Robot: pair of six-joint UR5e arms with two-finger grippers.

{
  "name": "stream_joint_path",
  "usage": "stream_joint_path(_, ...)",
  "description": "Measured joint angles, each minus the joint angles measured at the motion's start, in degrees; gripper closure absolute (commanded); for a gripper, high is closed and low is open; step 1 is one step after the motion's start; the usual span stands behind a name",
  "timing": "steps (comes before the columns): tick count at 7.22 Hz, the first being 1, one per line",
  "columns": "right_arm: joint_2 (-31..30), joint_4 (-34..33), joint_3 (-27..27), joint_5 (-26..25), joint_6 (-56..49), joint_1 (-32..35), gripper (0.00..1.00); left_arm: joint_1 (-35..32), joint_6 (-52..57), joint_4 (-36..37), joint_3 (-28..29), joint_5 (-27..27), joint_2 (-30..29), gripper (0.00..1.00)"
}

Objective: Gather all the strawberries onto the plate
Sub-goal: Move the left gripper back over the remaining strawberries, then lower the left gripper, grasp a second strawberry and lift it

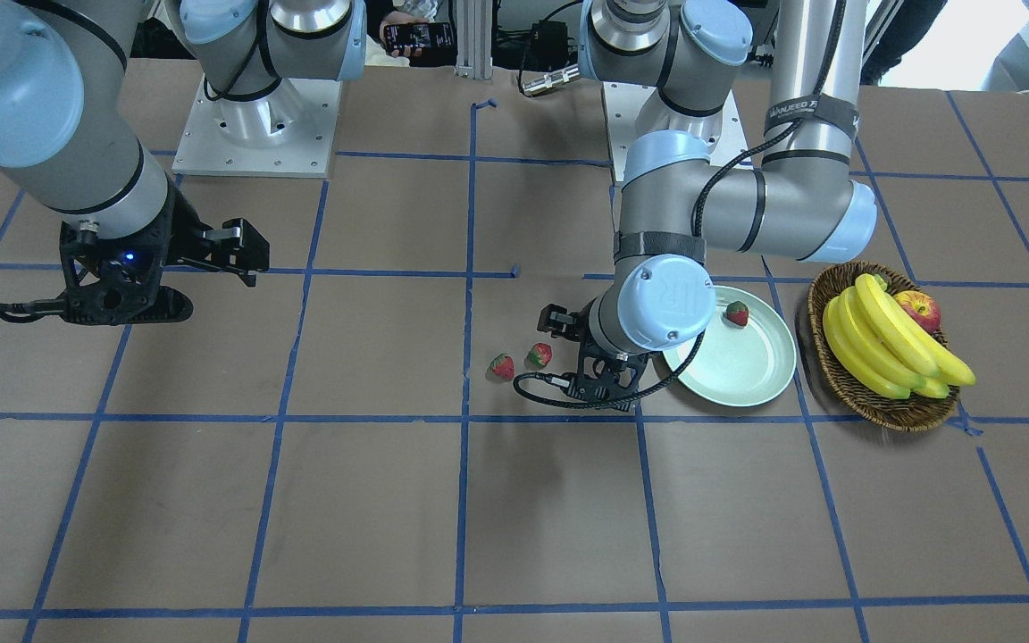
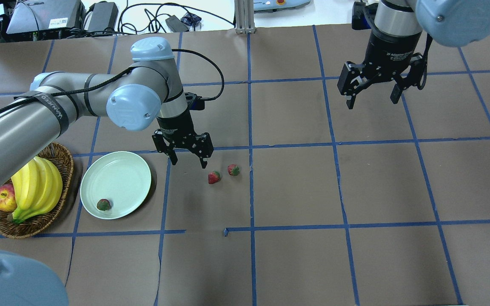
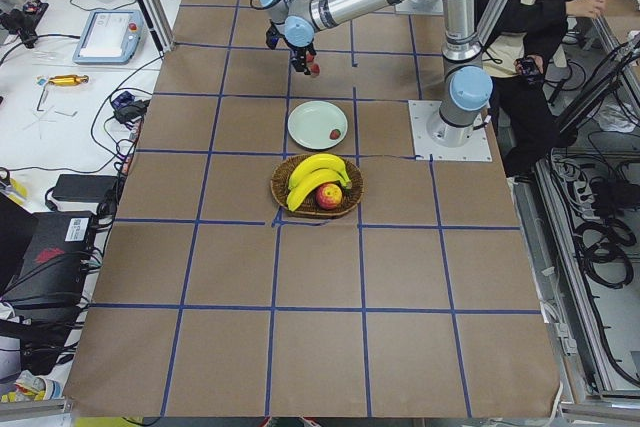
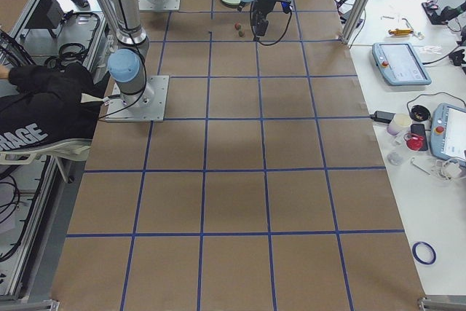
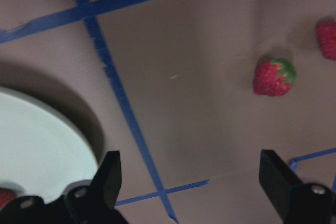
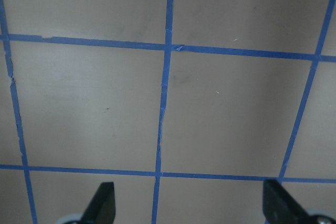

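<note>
One strawberry (image 2: 103, 204) lies in the pale green plate (image 2: 117, 178), near its front rim. Two more strawberries (image 2: 214, 177) (image 2: 233, 170) lie side by side on the brown table, right of the plate. My left gripper (image 2: 188, 163) is open and empty. It hovers over the table between the plate and the two loose strawberries. In the left wrist view the nearer strawberry (image 5: 274, 77) lies ahead and to the right, and the plate's rim (image 5: 79, 140) is at the left. My right gripper (image 2: 371, 103) is open and empty, raised far to the right.
A brown wicker basket (image 2: 64, 161) with bananas (image 2: 36, 187) and a red-yellow apple (image 2: 3, 199) stands just left of the plate. Blue tape lines grid the brown table. The right wrist view shows only table and tape.
</note>
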Motion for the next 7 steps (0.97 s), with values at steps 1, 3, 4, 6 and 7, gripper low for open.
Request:
stream_joint_path(1,0.0,0.0,0.0,0.0,0.0,0.0,0.00,-0.9,-0.2,1.2,-0.2,-0.7,-1.6,0.17)
stream_joint_path(3,0.0,0.0,0.0,0.0,0.0,0.0,0.00,-2.6,-0.8,3.5,-0.4,-1.5,-4.1,0.21)
stream_joint_path(4,0.1,0.0,0.0,0.0,0.0,0.0,0.00,-3.0,-1.2,3.9,-0.4,-2.5,-4.7,0.37)
stream_joint_path(6,0.1,0.0,0.1,0.0,0.0,0.0,0.00,-3.2,-1.5,4.0,-0.9,-3.2,-5.2,1.00)
stream_joint_path(7,0.1,0.0,0.1,0.0,0.0,0.0,0.00,-3.3,-1.6,4.0,-1.2,-3.1,-5.3,1.00)
